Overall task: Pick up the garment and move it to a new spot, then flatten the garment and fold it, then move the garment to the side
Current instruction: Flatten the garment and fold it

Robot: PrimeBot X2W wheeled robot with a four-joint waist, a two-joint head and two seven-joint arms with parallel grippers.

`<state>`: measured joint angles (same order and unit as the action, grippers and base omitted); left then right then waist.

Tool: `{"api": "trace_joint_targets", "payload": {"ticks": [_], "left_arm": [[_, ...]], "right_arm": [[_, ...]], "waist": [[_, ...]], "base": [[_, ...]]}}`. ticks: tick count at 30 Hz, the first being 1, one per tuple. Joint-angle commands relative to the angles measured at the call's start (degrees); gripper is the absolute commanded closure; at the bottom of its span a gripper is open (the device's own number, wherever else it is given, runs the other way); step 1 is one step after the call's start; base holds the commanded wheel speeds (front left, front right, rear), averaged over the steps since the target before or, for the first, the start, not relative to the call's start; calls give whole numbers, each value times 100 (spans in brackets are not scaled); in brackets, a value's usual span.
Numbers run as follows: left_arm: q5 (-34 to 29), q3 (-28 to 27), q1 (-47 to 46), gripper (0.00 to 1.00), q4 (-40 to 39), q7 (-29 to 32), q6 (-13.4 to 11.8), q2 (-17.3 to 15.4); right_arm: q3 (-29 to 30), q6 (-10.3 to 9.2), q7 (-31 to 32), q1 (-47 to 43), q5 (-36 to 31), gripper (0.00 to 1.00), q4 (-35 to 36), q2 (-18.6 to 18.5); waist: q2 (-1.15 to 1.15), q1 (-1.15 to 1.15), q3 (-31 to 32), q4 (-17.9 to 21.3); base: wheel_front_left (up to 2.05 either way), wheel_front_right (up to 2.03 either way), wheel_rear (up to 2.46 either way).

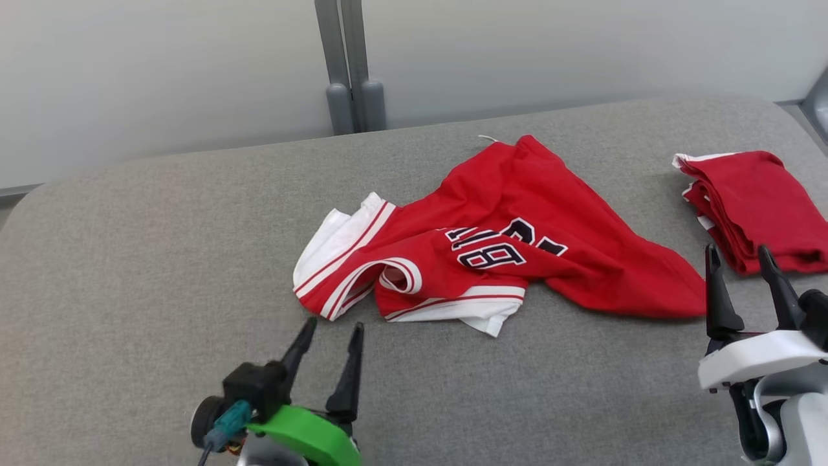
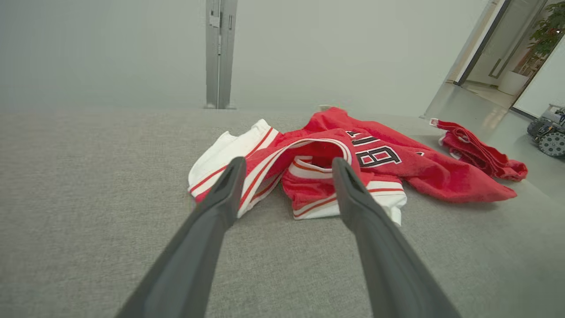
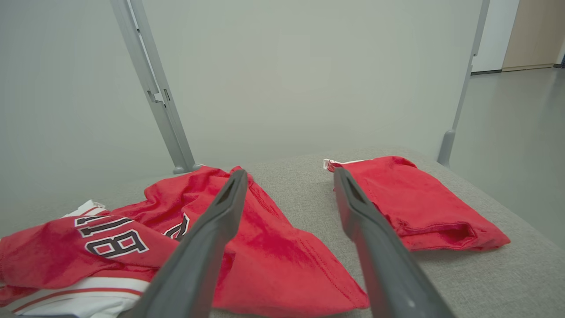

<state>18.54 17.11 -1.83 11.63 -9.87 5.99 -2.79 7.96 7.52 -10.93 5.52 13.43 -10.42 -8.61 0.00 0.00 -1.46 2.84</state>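
Office-like lab: pale partition panels (image 1: 162, 77)

Head camera looks down on the crumpled red jersey (image 1: 517, 194); both wrist cameras face it low and close, sharing the folded red garment (image 3: 419, 207) beside it.

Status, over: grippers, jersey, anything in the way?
Left gripper, right gripper open, empty. Jersey crumpled on table, not yet picked. Folded red garment lies at right, apart.

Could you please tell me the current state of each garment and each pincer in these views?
Red jersey: crumpled, not yet flattened or folded.
Second red garment: folded, lying apart at the right.
Left pincer: open, holding nothing.
Right pincer: open, holding nothing.
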Motion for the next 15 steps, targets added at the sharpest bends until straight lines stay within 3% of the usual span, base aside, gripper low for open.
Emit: {"api": "trace_joint_targets", "payload": {"ticks": [1,7,15], "left_arm": [[92,135,-190,0,131,201,40,-22],[382,521,-872,0,847,773,96,-23],[653,524,-1731,0,2154,662,131,-46]], "right_arm": [[-6,-5,19,131,-9,0,17,-67],[-59,-5,35,356,38,0,-50,-150],[-177,-5,-36,559,135,0,-186,-142]], "waist": [[0,0,-183,157],[0,0,-530,455],[0,0,-846,768]], "base": [[0,0,0],[0,0,0],[0,0,0]]}}
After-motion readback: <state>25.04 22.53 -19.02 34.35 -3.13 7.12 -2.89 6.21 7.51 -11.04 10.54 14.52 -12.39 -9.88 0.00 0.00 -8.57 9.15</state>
